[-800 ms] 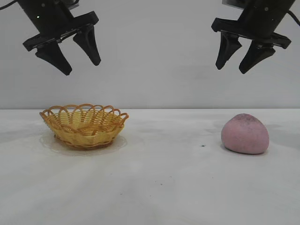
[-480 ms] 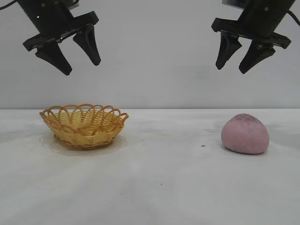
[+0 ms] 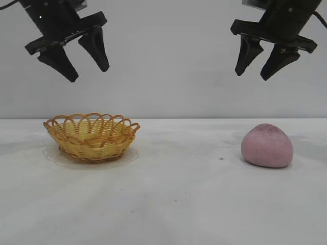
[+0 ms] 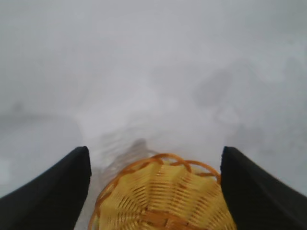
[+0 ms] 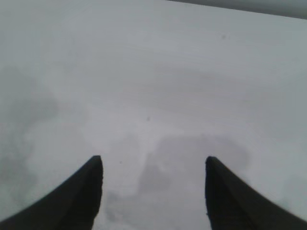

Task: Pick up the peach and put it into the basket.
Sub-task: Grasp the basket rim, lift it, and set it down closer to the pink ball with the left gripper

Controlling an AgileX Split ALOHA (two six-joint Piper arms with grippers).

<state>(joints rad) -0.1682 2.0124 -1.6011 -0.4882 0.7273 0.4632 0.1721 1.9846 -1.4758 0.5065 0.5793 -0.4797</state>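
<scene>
White table (image 3: 173, 204), plain grey wall (image 3: 168, 61); basket (image 3: 92, 137) and peach (image 3: 267, 146) well apart; left claw (image 3: 84, 66) and right claw (image 3: 255, 69) overhead, both spread, empty.

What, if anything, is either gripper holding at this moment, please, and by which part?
Nothing is held. The left gripper and the right gripper both hang open in the air; the peach lies on the table, the basket is empty.

Exterior view low and level, facing both arms, wrist views looking down at table (image 3: 173, 204), left shares basket (image 4: 163, 201)
</scene>
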